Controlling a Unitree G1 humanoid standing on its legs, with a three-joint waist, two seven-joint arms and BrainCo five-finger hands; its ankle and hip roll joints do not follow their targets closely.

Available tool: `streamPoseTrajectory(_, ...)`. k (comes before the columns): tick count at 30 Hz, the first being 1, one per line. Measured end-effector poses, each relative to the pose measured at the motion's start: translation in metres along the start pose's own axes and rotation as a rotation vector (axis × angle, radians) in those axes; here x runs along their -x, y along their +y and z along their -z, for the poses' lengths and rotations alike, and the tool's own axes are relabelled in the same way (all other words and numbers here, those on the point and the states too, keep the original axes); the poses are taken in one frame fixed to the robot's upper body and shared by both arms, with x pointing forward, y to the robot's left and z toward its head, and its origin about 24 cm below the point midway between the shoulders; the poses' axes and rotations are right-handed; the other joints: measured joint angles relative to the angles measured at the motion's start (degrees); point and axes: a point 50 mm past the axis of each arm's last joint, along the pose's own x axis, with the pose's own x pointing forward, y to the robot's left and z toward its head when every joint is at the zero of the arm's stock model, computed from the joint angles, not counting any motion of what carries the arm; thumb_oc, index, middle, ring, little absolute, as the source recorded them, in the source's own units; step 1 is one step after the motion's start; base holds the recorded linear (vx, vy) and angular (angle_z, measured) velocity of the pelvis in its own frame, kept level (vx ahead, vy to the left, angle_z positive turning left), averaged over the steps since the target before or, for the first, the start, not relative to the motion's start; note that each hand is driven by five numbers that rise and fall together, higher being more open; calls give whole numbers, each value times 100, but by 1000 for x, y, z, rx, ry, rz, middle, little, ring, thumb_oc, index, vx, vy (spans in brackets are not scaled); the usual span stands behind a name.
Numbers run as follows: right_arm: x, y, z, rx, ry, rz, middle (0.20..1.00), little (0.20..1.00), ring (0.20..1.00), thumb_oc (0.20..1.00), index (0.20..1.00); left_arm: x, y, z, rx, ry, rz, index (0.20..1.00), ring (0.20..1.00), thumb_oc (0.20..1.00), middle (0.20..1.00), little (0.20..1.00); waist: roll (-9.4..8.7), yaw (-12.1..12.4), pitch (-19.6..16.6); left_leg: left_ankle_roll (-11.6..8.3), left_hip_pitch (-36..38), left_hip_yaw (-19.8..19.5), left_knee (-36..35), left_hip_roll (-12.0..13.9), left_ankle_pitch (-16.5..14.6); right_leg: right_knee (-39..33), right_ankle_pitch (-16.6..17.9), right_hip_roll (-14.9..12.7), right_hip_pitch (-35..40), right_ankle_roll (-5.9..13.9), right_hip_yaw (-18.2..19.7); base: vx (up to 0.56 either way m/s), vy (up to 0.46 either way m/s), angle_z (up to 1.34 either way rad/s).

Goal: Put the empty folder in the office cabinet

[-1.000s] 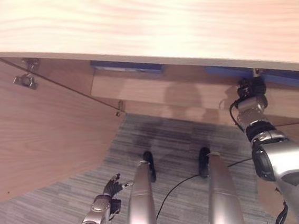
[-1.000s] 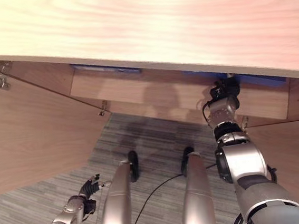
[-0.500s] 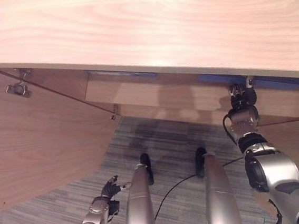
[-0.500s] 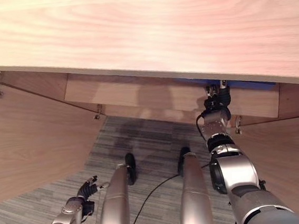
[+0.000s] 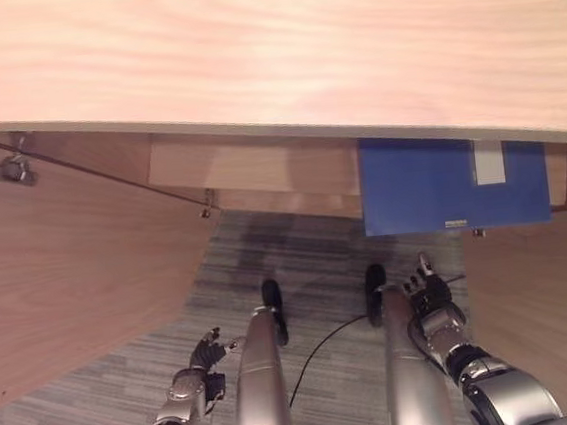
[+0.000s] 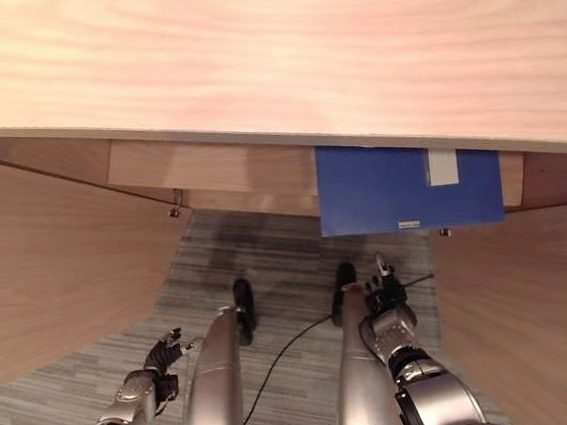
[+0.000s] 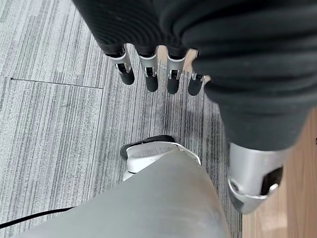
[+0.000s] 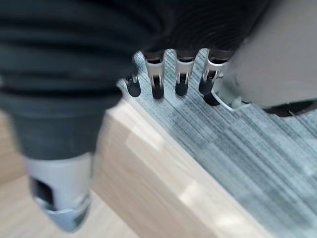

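Observation:
The blue folder (image 5: 451, 181) with a white label (image 5: 489, 163) shows its broad face just below the cabinet top's edge, in the right half of the open cabinet; nothing touches it. My right hand (image 5: 430, 299) hangs low below it, over the carpet, open with straight fingers (image 8: 181, 77) near a wooden edge. My left hand (image 5: 202, 356) is down at the lower left, also open, its fingers (image 7: 148, 74) straight above the carpet.
The light wooden cabinet top (image 5: 267, 43) spans the upper half of the eye views. An open left door (image 5: 67, 263) with a metal hinge (image 5: 8, 171) and an open right door (image 5: 543, 298) flank the grey striped carpet (image 5: 297, 251).
My right hand has come down out of the cabinet opening to a spot low over the carpet. The folder, before a thin blue strip, now shows much of its face. The camera has shifted.

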Motion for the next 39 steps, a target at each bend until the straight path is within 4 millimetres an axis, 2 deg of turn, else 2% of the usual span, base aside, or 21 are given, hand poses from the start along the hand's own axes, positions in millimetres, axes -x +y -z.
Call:
streamPoseTrajectory(7,-7,28,-18,-37,-58,-74,1000,1000,1000,1000,1000,0,-1,-1,0,-8,12,1000,1000,1000,1000,1000,10,35,8,-1,-9,0,-48,2,1,-16,14,5,-27,-44,5,-29,5,0)
streamPoseTrajectory(10,-9,32,-27,-50,-85,-82,1000,1000,1000,1000,1000,0,-1,-2,0,-12,13,1000,1000,1000,1000,1000,44,129,52,-31,-10,-10,-31,2,26,-38,66,10,-23,-86,-6,-31,5,0)
streamPoseTrajectory(11,-9,33,-30,-48,-91,-85,699,699,699,699,699,0,-1,-2,-1,-11,13,1000,1000,1000,1000,1000,53,141,73,-13,-10,-12,-44,2,15,-37,64,10,-17,-84,-6,0,0,0)
streamPoseTrajectory(12,-10,34,-32,-49,-96,-88,536,536,536,536,536,0,0,-1,-1,-9,12,1000,1000,1000,1000,1000,52,146,90,-13,-10,-11,-43,2,14,-38,63,9,-16,-83,-4,0,0,0)
streamPoseTrajectory(13,-10,38,-34,-52,-102,-94,200,200,200,200,200,0,0,-1,-2,-7,11,1000,1000,1000,1000,1000,50,156,101,-13,-11,-12,-39,1,14,-38,63,7,-14,-83,-5,0,0,0)
streamPoseTrajectory(16,-11,49,-39,-57,-124,-123,200,200,200,200,200,0,0,-2,-2,-12,13,1000,1000,1000,1000,1000,48,142,102,5,-2,-10,-42,4,-13,-40,-13,6,-3,-22,-3,67,-3,0)
streamPoseTrajectory(17,-11,51,-39,-58,-126,-129,200,200,200,200,200,0,0,-2,-2,-13,14,1000,1000,1000,1000,1000,48,136,102,2,0,-15,-38,0,-6,-38,-1,3,3,-12,7,-95,21,2)
streamPoseTrajectory(18,-11,53,-40,-61,-131,-142,200,200,200,200,200,0,0,-2,-2,-14,14,1000,1000,1000,1000,1000,49,151,102,-33,-5,-17,-31,-2,35,-35,79,8,1,-89,-18,0,0,0)
streamPoseTrajectory(21,-10,57,-42,-64,-142,-170,200,200,200,200,200,0,-1,-2,-1,-12,14,1000,1000,1000,1000,1000,43,147,106,16,5,-15,-46,3,-8,-42,-3,6,7,-30,-10,67,0,0)
streamPoseTrajectory(25,-8,60,-44,-75,-159,-196,200,200,200,200,200,0,0,-2,-2,-14,13,1000,1000,1000,1000,1000,41,130,107,13,9,-16,-48,0,-4,-46,11,8,16,-43,-3,-47,4,0)
streamPoseTrajectory(26,-6,63,-47,-82,-176,-216,200,200,200,200,200,0,0,-2,-2,-13,13,1000,1000,1000,1000,1000,41,133,108,-36,5,-19,-41,-2,37,-46,81,13,11,-90,-15,0,0,0)
streamPoseTrajectory(27,-3,69,-51,-94,-198,-253,200,200,200,200,200,0,1,-2,0,-13,12,1000,1000,1000,1000,1000,39,143,109,-1,8,-15,-37,2,21,-55,79,18,15,-88,-19,0,0,0)
streamPoseTrajectory(28,-3,74,-54,-100,-214,-270,200,200,200,200,200,0,1,-2,2,-13,11,1000,1000,1000,1000,1000,35,140,111,17,27,-22,-57,3,-10,-54,-7,13,34,-27,-13,0,0,0)
streamPoseTrajectory(30,-3,78,-57,-106,-227,-271,200,200,200,200,200,0,1,-2,3,-15,9,1000,1000,1000,1000,1000,28,143,111,-24,43,-23,-56,0,25,-58,73,20,50,-77,-12,-51,3,0)
streamPoseTrajectory(34,-4,79,-63,-132,-244,-242,200,200,200,200,200,0,2,-2,2,-14,8,1000,1000,1000,1000,1000,22,145,123,1,28,-22,-52,3,-4,-65,-12,14,32,-45,-4,21,-1,0)
streamPoseTrajectory(36,-4,83,-68,-142,-251,-237,200,200,200,200,200,0,3,-2,1,-15,6,1000,1000,1000,1000,1000,17,163,126,-5,10,-23,-53,-9,54,-79,129,16,19,-72,-4,-59,10,-2)
streamPoseTrajectory(39,-2,85,-74,-157,-278,-235,200,200,200,200,200,0,2,-3,2,-16,8,1000,1000,1000,1000,1000,44,171,214,29,4,-10,-103,-2,67,-190,138,25,40,4,3,-1,1,-2)
